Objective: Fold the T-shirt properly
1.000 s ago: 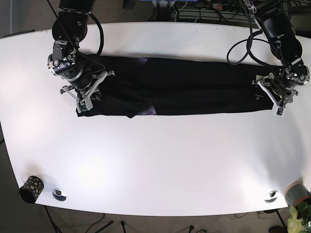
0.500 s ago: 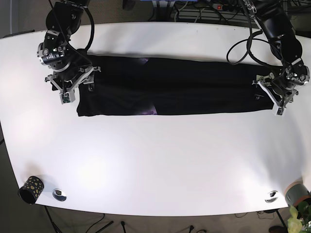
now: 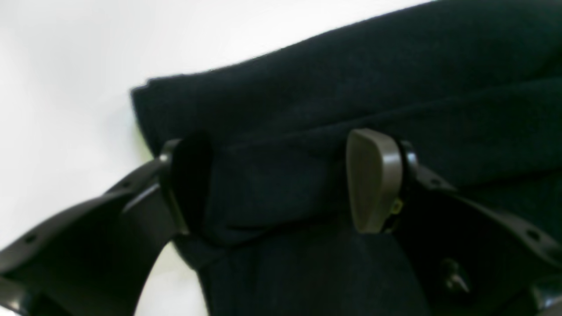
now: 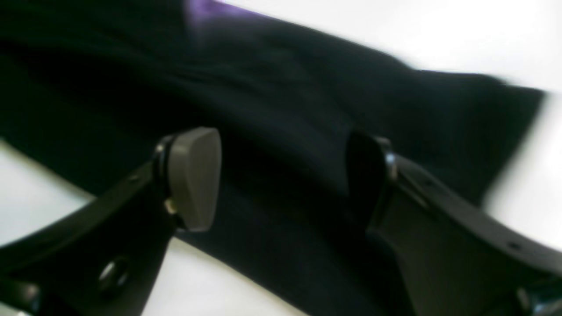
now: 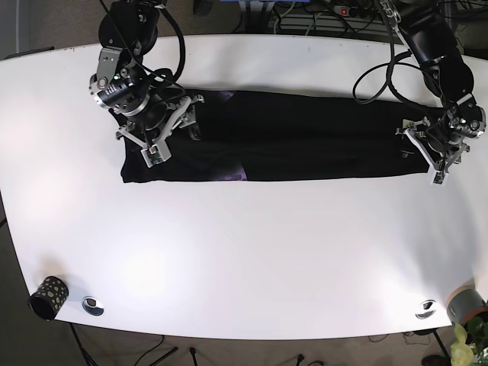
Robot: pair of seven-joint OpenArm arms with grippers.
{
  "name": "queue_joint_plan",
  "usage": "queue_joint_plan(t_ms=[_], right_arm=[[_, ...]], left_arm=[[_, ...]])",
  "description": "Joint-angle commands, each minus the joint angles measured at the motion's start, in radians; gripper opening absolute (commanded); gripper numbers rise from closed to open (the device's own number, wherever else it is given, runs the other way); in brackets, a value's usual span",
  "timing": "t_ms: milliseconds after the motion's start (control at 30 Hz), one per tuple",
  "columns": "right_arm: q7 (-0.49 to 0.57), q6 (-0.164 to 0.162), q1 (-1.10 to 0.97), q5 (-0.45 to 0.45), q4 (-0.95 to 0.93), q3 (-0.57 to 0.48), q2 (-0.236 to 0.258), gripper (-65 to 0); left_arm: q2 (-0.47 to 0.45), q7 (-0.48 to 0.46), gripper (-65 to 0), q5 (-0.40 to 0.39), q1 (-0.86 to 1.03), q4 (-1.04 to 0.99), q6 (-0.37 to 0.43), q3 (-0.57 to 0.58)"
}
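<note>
The black T-shirt point(image 5: 305, 137) lies folded into a long strip across the far half of the white table point(image 5: 244, 252), with a bit of purple print point(image 5: 236, 175) showing near its left part. My right gripper point(image 5: 156, 136) is open above the shirt's left end; in the right wrist view point(image 4: 281, 180) its fingers straddle dark cloth point(image 4: 285, 109), blurred. My left gripper point(image 5: 432, 149) is at the shirt's right end; in the left wrist view point(image 3: 281, 182) it is open with a fold of cloth point(image 3: 272, 188) between the fingers point(image 3: 373, 180).
A small patterned cup point(image 5: 47, 297) and a metal disc point(image 5: 93, 306) sit at the front left edge. Another disc point(image 5: 425, 309) and a grey pot with a plant point(image 5: 467, 305) are at the front right. Cables point(image 5: 305, 19) run behind the table.
My right gripper swung out to the shirt's left end and has come back to the right, over the cloth. The shirt's front left edge now lies flat. My left gripper has barely moved.
</note>
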Motion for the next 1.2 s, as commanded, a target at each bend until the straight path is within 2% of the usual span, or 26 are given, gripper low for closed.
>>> queue_joint_plan(t_ms=[0, 67, 133, 267, 367, 500, 733, 1167], right_arm=[[0.013, 0.004, 0.023, 0.001, -0.045, 0.007, 0.007, -22.0], [0.013, 0.004, 0.032, 0.001, -0.087, 0.007, 0.010, -22.0], [0.021, 0.005, 0.037, 0.001, -0.130, 0.006, 0.012, -22.0], [0.044, 0.005, 0.037, 0.001, -0.168, 0.006, 0.013, -22.0], [0.045, 0.005, 0.037, 0.001, -0.170, 0.004, 0.013, -22.0], [0.045, 0.005, 0.035, 0.001, -0.171, 0.004, 0.013, -22.0], [0.045, 0.005, 0.035, 0.001, -0.173, 0.004, 0.013, -22.0], [0.045, 0.005, 0.034, 0.001, -0.173, 0.007, 0.013, -22.0]], left_arm=[[-0.006, -0.016, -20.8, -0.050, -0.018, 0.077, 0.002, -0.005], [-0.006, -0.009, -20.3, -0.093, -0.017, 0.114, 0.002, -0.005], [-0.007, 0.026, -16.9, -0.139, -0.017, 0.154, 0.002, -0.008], [-0.003, 0.118, -8.5, -0.218, -0.017, 0.226, 0.002, -0.114], [-0.003, 0.199, -5.3, -0.244, -0.018, 0.235, 0.002, -0.191], [-0.003, 0.230, -4.7, -0.247, -0.020, 0.224, 0.002, -0.254], [-0.009, 0.227, -4.9, -0.251, -0.001, 0.072, 0.002, -0.284], [-0.004, 0.227, -5.1, -0.251, -0.003, -0.026, 0.002, -0.286]])
